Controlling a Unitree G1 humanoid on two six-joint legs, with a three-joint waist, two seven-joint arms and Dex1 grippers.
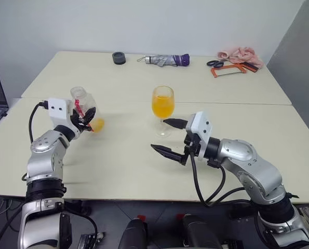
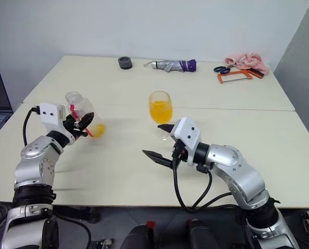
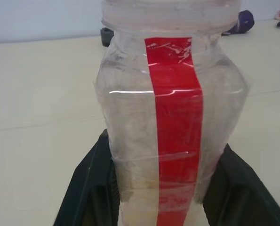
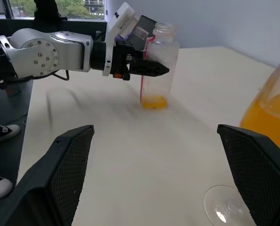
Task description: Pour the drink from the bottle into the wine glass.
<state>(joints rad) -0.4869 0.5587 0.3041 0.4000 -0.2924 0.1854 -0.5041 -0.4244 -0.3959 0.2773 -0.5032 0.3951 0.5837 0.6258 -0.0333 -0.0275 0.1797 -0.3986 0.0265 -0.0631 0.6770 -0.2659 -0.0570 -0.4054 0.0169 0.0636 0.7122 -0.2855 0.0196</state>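
Orange drink (image 1: 162, 107) is filling the wine glass (image 1: 163, 110); left end effector (image 1: 86, 120) is setting down the near-empty bottle (image 1: 85, 110), fingers loosening, while right end effector (image 1: 169, 139) is waiting wide open, empty.

Open counter between bottle and glass
Bare counter (image 1: 128, 150) separates bottle (image 1: 86, 111) and wine glass (image 1: 163, 108); clutter sits far back.
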